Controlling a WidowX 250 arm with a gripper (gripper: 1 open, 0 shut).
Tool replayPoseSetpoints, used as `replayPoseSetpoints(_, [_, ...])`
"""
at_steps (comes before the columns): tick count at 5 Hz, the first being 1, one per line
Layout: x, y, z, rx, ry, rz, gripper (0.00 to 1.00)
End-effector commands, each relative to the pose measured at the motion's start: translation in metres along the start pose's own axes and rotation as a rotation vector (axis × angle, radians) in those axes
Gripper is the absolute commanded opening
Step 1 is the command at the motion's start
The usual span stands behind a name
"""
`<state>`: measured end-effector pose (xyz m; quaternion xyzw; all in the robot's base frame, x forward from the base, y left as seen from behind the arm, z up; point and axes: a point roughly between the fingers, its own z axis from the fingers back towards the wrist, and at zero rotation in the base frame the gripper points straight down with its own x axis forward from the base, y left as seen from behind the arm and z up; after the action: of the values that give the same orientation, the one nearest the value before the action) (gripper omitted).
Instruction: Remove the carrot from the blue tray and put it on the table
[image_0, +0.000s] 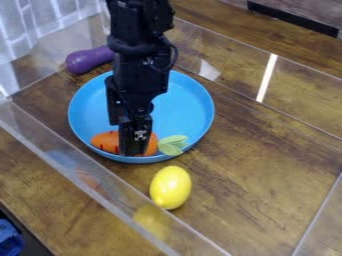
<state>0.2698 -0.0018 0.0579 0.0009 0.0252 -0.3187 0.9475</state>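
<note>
- Jaws spread wide over carrot (118, 143), nothing clamped yet.
- Risk: off-centre closing squirts carrot across blue tray (195, 104).
- Risk: release beside lemon (170, 187) on desk (267, 160) nudges it.

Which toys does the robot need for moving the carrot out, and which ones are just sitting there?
Needed for the job:
carrot
blue tray
table
gripper, fingers open over the carrot

Just lying about:
lemon, on the table beside the tray
eggplant, behind the tray

One camera looked down at an angle from above the table's (267, 150) near edge. It sat fairly close, facing the far side.
</note>
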Motion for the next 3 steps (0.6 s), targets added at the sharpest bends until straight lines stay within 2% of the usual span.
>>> replayPoseSetpoints(1, [0.0009,0.0049,0.0127,0.035,-0.045,0.014,1.0])
replayPoseSetpoints(3, [-0.0001,0.0071,0.0134,0.045,-0.06,0.03,1.0])
